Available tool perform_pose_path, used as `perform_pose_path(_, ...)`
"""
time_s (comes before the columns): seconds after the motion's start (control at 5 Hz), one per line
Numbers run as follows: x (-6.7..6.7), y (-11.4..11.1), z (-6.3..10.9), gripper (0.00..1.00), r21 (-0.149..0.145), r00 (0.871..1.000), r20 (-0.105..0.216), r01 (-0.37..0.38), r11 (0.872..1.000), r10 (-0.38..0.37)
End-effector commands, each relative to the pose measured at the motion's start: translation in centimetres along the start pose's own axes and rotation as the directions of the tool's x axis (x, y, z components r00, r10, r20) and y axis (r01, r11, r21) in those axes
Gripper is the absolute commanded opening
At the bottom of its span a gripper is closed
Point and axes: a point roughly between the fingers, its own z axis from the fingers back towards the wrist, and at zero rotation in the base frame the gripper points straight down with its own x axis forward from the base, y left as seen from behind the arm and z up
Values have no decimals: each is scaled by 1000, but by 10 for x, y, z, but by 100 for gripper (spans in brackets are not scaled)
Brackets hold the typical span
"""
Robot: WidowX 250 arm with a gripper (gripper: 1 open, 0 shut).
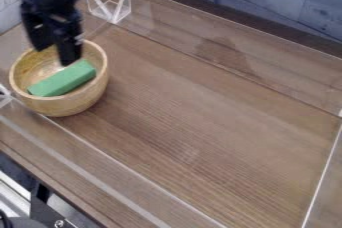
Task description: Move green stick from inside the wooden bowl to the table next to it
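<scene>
The gripper (54, 44) hangs with its jaws wide and empty, pointing down over the back rim of the wooden bowl (40, 100). The green stick (66, 79) lies tilted inside the bowl; it looks light, stiff and smooth, so pinching across its narrow width should suit. The bowl's thick wall crowds the approach, while the desk (201, 122) beside it offers room, with a clear stand (110, 5) well behind.
</scene>
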Motion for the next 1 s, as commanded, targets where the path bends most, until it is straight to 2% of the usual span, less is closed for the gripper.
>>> perform_pose_path(0.0, -9, 15, -14, 100, 16, 999, 17, 37, 999, -37)
perform_pose_path(0.2, -14, 18, -31, 100, 17, 997, 2, 72, 997, -72)
perform_pose_path(0.6, -5, 10, -27, 100, 5, 996, 2, 91, 996, -91)
perform_pose_path(0.8, 6, 10, -31, 100, 0, 997, 3, 83, 997, -83)
